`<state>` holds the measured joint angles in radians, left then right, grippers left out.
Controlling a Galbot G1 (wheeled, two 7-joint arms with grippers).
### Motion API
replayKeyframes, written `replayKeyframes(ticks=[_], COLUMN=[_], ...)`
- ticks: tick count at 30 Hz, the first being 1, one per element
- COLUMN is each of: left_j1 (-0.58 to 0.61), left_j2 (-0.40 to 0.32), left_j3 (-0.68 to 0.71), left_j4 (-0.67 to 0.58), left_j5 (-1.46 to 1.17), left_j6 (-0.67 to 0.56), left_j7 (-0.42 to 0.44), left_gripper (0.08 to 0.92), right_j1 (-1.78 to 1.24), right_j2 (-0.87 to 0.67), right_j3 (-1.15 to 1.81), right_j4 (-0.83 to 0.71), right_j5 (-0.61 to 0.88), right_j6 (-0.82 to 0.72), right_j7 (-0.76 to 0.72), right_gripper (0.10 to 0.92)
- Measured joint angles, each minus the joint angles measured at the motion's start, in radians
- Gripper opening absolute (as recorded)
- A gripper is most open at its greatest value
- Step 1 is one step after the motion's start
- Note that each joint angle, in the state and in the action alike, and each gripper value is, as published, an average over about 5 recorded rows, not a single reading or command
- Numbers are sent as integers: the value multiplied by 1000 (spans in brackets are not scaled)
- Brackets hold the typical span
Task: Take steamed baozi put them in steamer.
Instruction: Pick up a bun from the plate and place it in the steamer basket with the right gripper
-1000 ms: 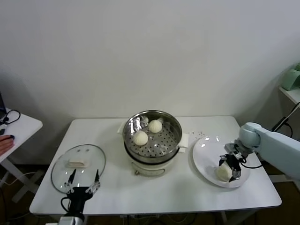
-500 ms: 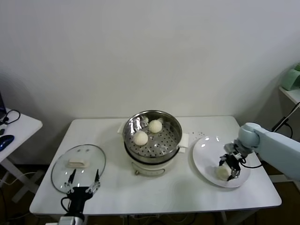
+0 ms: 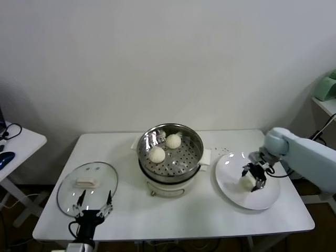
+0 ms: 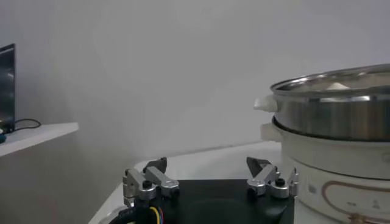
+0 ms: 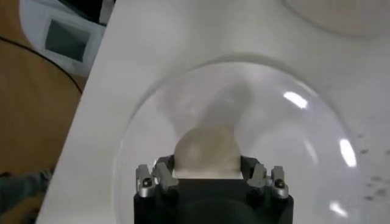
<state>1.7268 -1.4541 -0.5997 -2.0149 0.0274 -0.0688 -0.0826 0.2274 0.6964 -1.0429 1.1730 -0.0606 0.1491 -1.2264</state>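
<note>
Spreading across most of the head view, the white desk (image 3: pixel 173 220) carries everything, and the steamer (image 3: pixel 170 149) stands near its middle as the landmark for the rest: a shiny steel basket with a perforated floor on a white pot base. To the steamer's right, just beside it, lies a flat white plate (image 3: pixel 231 191); to its left and a little nearer the robot lies a glass lid (image 3: pixel 87 186) flat on the desk. Two buns (image 3: pixel 157 154) rest inside the steamer basket, one toward the front left and the other (image 3: pixel 174 140) behind it toward the back, apart from each other. The right arm reaches in from the right side of the desk, and the right gripper (image 3: pixel 251 180) sits over the plate to the steamer's right, its fingers clamped on either side of a third bun (image 5: pixel 207 152), which appears just above the plate's surface; whether it touches the plate cannot be told. The left gripper (image 3: pixel 93 211) is parked at the near edge of the desk, in front of the glass lid and to the steamer's left, with its fingers spread apart and nothing between them; from the left wrist view the steamer's steel wall (image 4: pixel 338 109) rises beyond it.
</note>
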Motion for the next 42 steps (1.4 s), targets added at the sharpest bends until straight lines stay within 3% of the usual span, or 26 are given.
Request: replayKeyframes(ticks=[16,27,42], left_j1=[15,38,61], left_j2=[-1,20,45], left_j3=[24,13,22], left_j4=[-1,-21,-17], left_j5=[25,29,32], left_j6=[-3,5,12], left_j7=[-2,-7,-9], left_gripper=[823,823,823], right_j1=[340,307,210], right_j2=[147,293,462], right_j3=[-15,-18,-74], right_j4=[193,337,324], right_j5=[-315,-448,-512], right_j6=[371,443,486], right_j7=[7,15,21], right_gripper=[696,695,695])
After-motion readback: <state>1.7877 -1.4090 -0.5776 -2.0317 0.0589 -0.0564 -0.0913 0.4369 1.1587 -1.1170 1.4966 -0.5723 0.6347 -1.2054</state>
